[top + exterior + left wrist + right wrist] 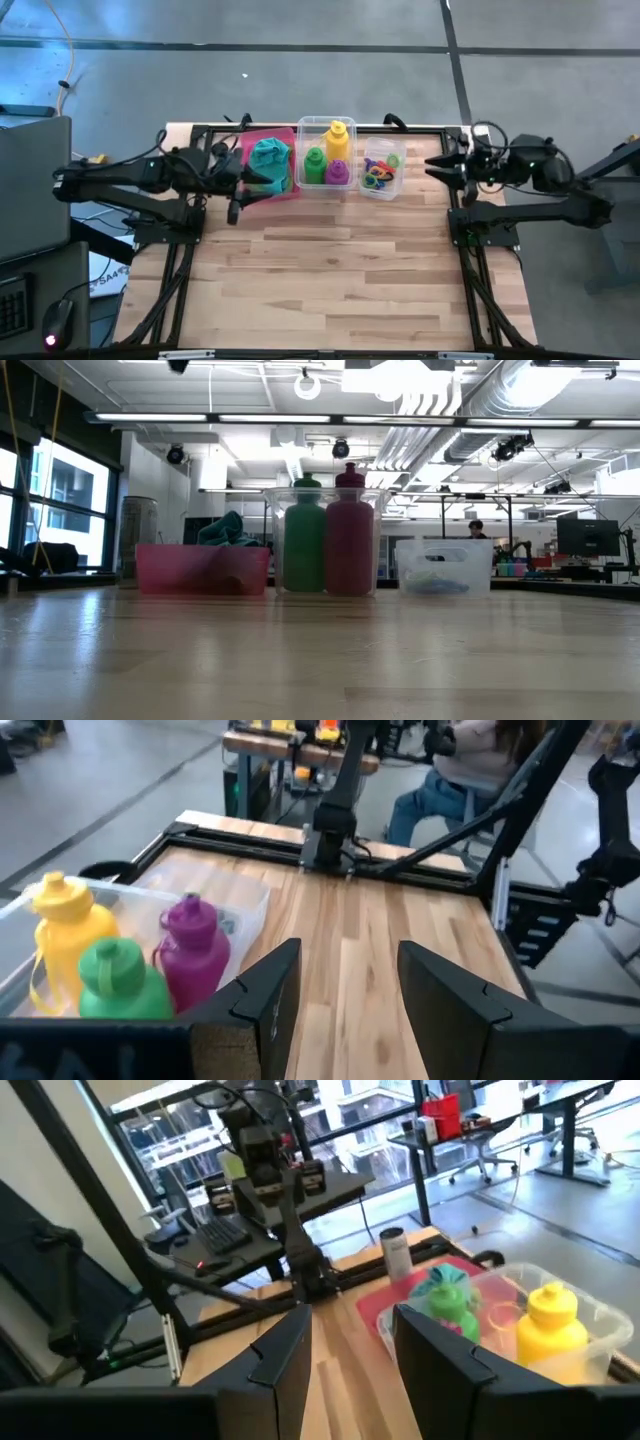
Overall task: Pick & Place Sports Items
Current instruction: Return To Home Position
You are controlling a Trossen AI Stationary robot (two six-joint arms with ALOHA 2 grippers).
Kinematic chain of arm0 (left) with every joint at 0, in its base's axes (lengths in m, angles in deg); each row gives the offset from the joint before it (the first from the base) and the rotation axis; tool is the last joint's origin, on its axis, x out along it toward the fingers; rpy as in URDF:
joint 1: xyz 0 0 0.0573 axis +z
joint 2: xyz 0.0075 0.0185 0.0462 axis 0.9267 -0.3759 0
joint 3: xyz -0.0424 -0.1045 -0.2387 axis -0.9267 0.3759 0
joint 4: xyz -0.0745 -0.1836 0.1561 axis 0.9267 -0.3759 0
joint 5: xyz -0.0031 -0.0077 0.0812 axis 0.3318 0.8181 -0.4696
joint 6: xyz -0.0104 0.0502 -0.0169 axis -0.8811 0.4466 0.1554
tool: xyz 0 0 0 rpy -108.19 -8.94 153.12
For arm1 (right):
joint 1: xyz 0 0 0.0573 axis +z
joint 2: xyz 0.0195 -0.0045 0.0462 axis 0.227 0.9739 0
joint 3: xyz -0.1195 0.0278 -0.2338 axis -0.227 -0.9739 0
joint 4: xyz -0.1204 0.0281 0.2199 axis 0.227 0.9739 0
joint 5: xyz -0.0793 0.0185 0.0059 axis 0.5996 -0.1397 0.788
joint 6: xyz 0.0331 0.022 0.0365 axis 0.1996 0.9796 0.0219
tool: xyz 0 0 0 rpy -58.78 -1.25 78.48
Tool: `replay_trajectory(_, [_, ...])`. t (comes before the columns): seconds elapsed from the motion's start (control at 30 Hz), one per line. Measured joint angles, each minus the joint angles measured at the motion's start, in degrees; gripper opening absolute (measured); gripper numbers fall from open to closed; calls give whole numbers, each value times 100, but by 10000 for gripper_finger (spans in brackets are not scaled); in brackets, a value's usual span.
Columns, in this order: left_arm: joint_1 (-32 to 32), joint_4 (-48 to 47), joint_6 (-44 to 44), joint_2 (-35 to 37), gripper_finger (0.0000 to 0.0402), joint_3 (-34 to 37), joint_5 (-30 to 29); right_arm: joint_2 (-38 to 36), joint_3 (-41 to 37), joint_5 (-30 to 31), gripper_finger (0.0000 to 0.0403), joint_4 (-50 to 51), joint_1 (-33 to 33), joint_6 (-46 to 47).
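Wooden table (320, 270): left gripper (250, 186) spread, empty, just beside pink bin (292, 165); right gripper (436, 168) spread, empty, near ring bin (385, 141).

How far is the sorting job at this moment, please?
Done: teal cloth in pink bin; yellow bottle, green bottle, purple bottle in middle bin; rings in right bin. In hand: nothing; left gripper and right gripper open. Left: probably only parking the arms.
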Motion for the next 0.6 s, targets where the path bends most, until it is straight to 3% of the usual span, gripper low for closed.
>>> replay_trajectory(0.33, [2, 2314, 133, 1383, 165, 2604, -28, -1395, -2493, 149, 135, -1690, 92, 5])
replay_trajectory(0.6, [-26, 2943, 293, 1620, 165, 3697, -28, -2276, -4158, 114, 135, -2532, 92, 131])
